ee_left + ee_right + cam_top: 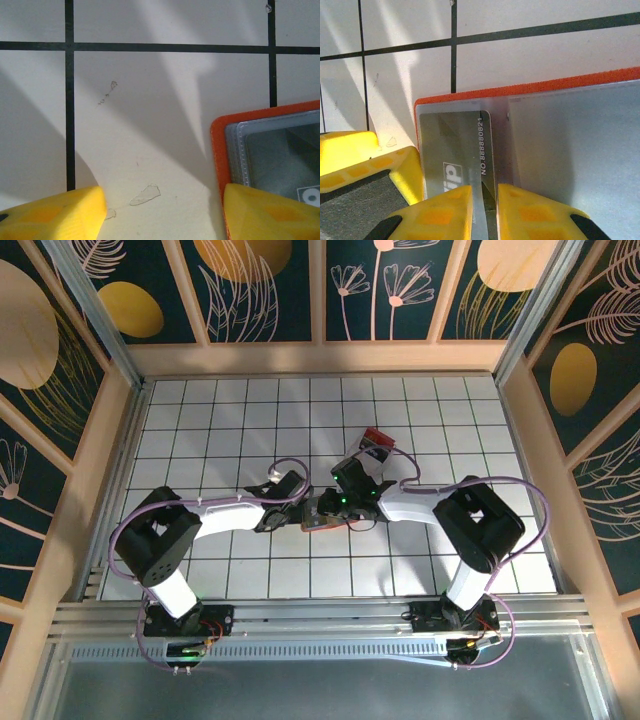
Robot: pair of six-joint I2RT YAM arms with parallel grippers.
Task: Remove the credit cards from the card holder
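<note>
The card holder [320,520] lies open on the white tiled table [200,420], a little below the middle of the overhead frame, in the gap where the two arms meet. In the left wrist view its orange rim and blue-grey inside fill the lower right corner.

The left pincer [164,200] is released: its yellow fingers [55,217] stand wide apart at the bottom of that frame. One sits over bare tile at lower left, and the other overlaps the holder's near corner at lower right. Only table and the holder's rim show between them.

In the right wrist view the holder's orange edge crosses the middle of the frame, with clear pockets below it. A grey card [452,145], printed "vip" with a number along its side, sits in the left pocket. The right pincer [485,192] has its fingers drawn nearly together, leaving a thin slit over the card's near end at bottom centre. It is not pinching the card.

A small red-and-black item [377,442] lies on the table just above and to the right of the right arm's wrist.
</note>
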